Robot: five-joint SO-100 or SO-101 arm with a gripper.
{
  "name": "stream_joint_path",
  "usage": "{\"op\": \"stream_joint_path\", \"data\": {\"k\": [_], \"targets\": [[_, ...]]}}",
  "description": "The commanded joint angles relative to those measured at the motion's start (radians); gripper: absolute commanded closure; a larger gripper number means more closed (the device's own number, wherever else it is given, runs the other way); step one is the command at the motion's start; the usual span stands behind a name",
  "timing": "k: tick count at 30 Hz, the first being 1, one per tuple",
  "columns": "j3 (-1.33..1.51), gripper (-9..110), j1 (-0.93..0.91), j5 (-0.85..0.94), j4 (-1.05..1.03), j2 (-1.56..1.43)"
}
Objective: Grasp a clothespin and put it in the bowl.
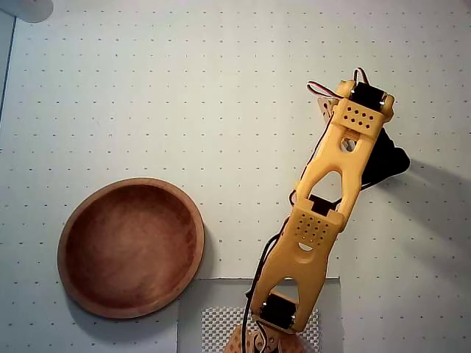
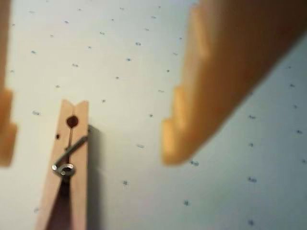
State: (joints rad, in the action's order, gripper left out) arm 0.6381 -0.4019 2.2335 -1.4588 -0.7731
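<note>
In the wrist view the light-wood clothespin (image 2: 80, 182) lies flat on the dotted white surface, its metal spring showing. My gripper (image 2: 89, 146) is open and hangs just above it. One orange finger (image 2: 5, 129) is at the left edge and the other finger (image 2: 216, 81) is to the right, so the clothespin sits between them, nearer the left one. Nothing is held. In the overhead view the orange arm (image 1: 324, 220) reaches up the right side and its wrist hides most of the gripper and the clothespin. The reddish-brown bowl (image 1: 193, 220) sits empty at the lower left, well apart from the arm.
A white dotted mat (image 1: 184, 88) covers the table. A grey mesh patch (image 1: 213, 323) lies by the arm's base at the bottom edge. A pale round object (image 1: 26, 7) pokes in at the top left corner.
</note>
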Motion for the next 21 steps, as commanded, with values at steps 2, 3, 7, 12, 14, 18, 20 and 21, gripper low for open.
{"op": "stream_joint_path", "data": {"k": [2, 3, 7, 12, 14, 18, 20, 21], "targets": [[-0.14, 81, 0.031, -0.025, 0.009, 0.029], [-0.161, 81, 0.049, -0.044, 0.009, 0.052], [-0.199, 81, 0.086, -0.08, 0.008, 0.097], [-0.199, 81, 0.1, -0.095, 0.008, 0.106], [-0.199, 81, 0.1, -0.098, 0.008, 0.106], [-0.199, 81, 0.098, -0.098, 0.018, 0.11], [-0.201, 81, 0.097, -0.098, 0.021, 0.123], [-0.204, 81, 0.095, -0.098, 0.021, 0.13]]}}
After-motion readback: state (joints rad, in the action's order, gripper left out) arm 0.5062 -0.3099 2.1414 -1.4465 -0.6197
